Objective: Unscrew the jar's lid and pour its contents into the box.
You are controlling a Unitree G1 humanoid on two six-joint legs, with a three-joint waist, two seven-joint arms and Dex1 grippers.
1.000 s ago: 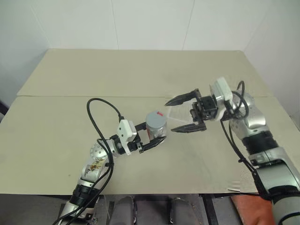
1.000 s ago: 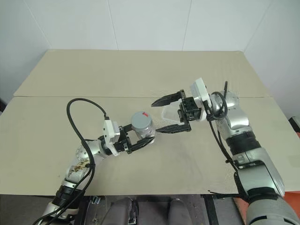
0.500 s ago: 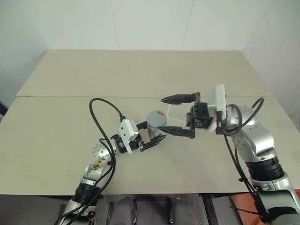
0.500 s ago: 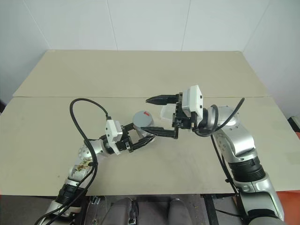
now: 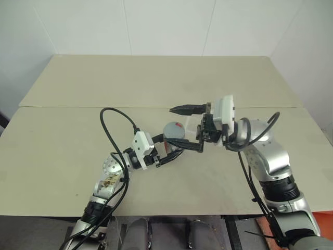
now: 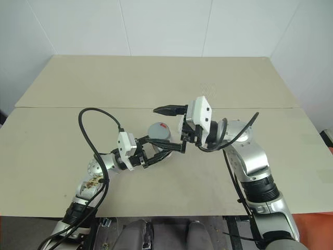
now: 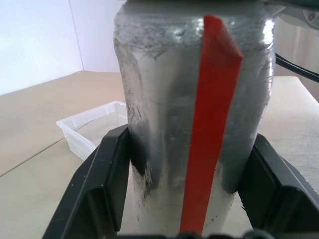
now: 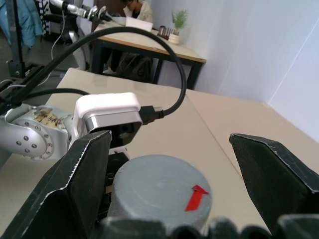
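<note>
My left pincer [image 5: 167, 154] pinches the small grey red-striped jar [image 5: 174, 140]; my spread right pincer [image 5: 187, 127] straddles its flat grey lid [image 8: 158, 185], ready for closing and unscrewing.

You have a beige table [image 5: 156, 83] filling the middle of the frame. A seam crosses it. The clear box [image 7: 92, 127] sits right of centre.

Jar [image 7: 164, 124]: opaque plastic wall, scuffed and dust-grey, with a glossy red label stripe; lid [image 8: 159, 191] matt grey, smooth. Box [image 7: 92, 127] at mid-left of the left wrist view: translucent, slightly glossy plastic. Table [image 5: 156, 83]: matt beige board; gripper fingers [image 7: 97, 191] matt black plastic.
</note>
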